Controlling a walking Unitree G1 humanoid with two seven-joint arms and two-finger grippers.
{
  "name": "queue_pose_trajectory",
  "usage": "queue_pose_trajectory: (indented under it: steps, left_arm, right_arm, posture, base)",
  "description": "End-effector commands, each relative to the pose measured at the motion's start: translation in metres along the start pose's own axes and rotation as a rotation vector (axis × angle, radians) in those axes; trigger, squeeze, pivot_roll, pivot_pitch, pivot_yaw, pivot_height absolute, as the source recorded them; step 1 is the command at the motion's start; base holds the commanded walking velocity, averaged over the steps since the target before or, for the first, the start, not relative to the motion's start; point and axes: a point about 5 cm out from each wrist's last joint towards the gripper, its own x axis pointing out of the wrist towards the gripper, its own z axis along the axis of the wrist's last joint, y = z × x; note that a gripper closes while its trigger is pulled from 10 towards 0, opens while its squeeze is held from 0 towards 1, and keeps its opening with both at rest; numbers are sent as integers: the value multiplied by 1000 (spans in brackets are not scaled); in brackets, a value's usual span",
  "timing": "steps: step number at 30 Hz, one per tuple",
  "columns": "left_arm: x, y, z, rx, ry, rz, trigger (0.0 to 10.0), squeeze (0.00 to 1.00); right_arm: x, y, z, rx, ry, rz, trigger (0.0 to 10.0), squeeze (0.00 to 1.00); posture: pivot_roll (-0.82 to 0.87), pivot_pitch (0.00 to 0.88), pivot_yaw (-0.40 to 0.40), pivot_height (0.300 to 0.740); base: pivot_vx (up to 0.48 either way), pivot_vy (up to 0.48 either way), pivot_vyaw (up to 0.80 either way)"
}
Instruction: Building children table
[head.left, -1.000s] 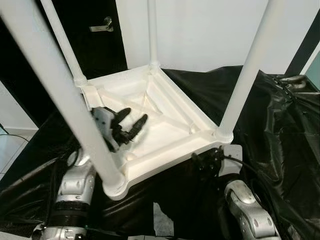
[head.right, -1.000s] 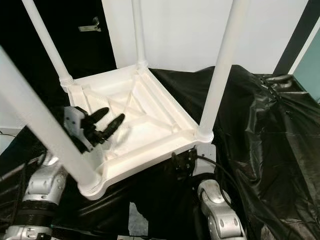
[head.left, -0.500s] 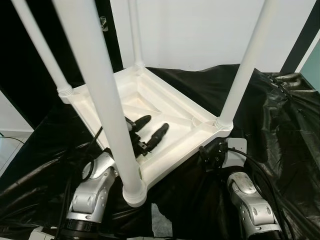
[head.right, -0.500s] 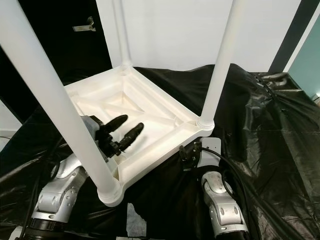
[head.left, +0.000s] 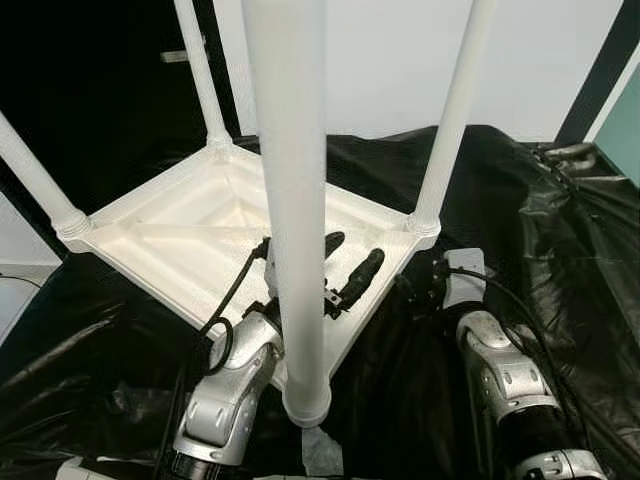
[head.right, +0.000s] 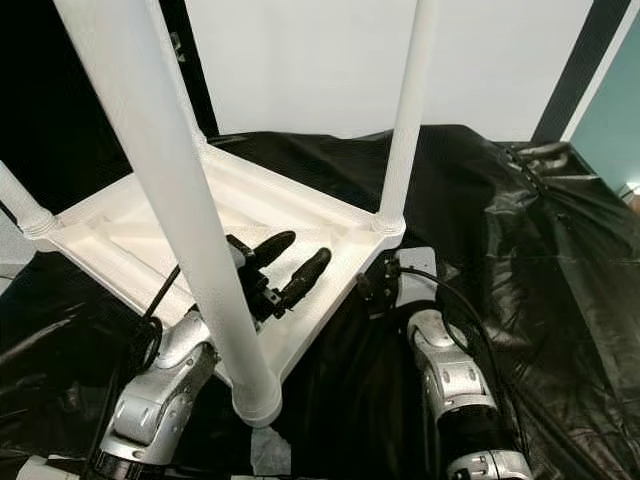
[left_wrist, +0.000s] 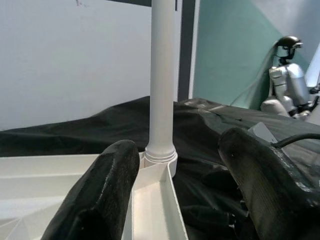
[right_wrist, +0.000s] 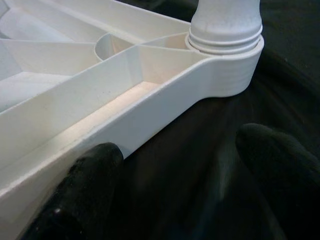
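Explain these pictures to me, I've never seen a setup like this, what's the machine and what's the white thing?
You are looking through a humanoid robot's cameras. Two pictures come from its head, looking down; two come from its wrists, looking along each pincer's black fingers. The white plastic children's table lies upside down on black plastic sheeting, its four white round legs pointing up. The left pincer is open, fingers over the table's ribbed underside. The right pincer, also open, sits beside the table's edge near a corner leg. Neither is holding anything. Another robot stands in the background.
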Motion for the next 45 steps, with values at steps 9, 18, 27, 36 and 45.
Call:
queue_pose_trajectory:
  steps: [9,18,27,36,45]
  left_arm:
    - [30,-22,-1,9,0,26,10000,0]
    - [1,24,-4,127,88,27,10000,0]
    - [-23,61,3,192,146,-47,10000,0]
    - [-59,80,3,236,318,-277,10000,0]
    - [-77,104,5,290,400,-257,10000,0]
  right_arm:
    - [19,14,22,-52,-82,91,10000,0]
    - [-11,-9,-3,-82,-50,4,10000,0]
    - [-30,-28,-8,-86,-77,-106,10000,0]
    - [-37,-36,6,2,-145,-218,10000,0]
    - [-44,-15,10,-20,-185,-166,10000,0]
  posture:
    - [73,0,21,740]
    - [64,0,38,740]
    - [41,0,59,740]
    - [36,0,59,740]
    - [43,0,41,740]
  base:
    - [0,0,0]
    - [0,0,0]
    - [0,0,0]
    - [0,0,0]
    - [0,0,0]
